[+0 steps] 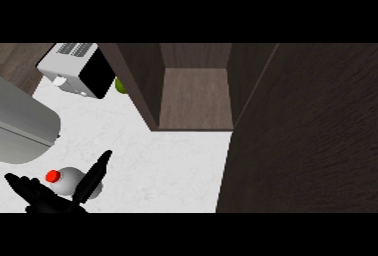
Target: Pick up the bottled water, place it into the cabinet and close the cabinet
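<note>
The open dark brown wooden cabinet door point(303, 135) fills the right side of the head view, from the top of the scene to its bottom. To its left stands the dark brown wooden cabinet point(196, 100), open, its bare floor panel visible between two side walls. The white speckled stone counter point(170, 165) extends from the cabinet front toward the lower left. A large grey rounded metal body point(22, 125) occupies the left edge. Behind it sits a white and black slotted toaster point(74, 70).

The black left hand point(52, 202) enters at the lower left corner. It is spread wide: the thumb runs straight up and to the right, and the fingers point up and to the left.

The pale bottled water point(70, 181) with its red round cap point(53, 176) lies on the counter in the gap between thumb and fingers. The thumb overlaps its right side; contact cannot be confirmed.

A small green rounded item point(119, 85) shows between toaster and cabinet.
</note>
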### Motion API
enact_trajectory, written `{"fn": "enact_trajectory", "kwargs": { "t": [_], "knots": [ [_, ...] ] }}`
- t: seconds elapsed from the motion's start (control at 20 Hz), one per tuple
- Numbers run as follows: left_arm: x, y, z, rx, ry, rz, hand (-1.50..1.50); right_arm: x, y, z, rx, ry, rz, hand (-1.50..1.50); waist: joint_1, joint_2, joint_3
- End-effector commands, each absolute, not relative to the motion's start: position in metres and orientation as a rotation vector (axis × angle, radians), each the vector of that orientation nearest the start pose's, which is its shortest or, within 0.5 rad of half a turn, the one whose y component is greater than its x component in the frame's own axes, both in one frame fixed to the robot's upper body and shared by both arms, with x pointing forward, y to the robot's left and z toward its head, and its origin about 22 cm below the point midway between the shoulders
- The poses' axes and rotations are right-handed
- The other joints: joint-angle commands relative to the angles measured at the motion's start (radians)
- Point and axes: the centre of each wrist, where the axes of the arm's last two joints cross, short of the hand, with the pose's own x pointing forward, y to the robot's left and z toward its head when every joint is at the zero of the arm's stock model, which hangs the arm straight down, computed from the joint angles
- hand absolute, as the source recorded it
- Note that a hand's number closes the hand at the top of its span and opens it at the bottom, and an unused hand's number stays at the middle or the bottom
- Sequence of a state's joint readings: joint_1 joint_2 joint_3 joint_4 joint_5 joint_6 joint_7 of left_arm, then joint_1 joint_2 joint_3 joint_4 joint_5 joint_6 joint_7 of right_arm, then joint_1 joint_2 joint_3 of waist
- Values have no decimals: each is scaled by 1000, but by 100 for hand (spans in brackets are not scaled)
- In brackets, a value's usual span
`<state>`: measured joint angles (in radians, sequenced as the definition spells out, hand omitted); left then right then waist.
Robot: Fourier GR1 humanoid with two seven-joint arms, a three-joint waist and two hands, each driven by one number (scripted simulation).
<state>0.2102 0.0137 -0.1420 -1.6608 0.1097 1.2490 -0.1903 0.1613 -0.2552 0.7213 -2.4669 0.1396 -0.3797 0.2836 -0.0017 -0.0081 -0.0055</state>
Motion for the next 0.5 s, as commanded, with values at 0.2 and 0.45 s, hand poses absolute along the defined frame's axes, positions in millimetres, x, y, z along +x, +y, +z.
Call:
{"fn": "enact_trajectory", "kwargs": {
  "t": [0.2,0.45],
  "knots": [
    [183,231,-54,973,-1359,901,-150,97,-157,172,247,-1988,212,-150,6,3,1],
    [181,236,-78,993,-1375,917,-150,85,-160,174,260,-1979,208,-150,-3,2,2]
  ]
}}
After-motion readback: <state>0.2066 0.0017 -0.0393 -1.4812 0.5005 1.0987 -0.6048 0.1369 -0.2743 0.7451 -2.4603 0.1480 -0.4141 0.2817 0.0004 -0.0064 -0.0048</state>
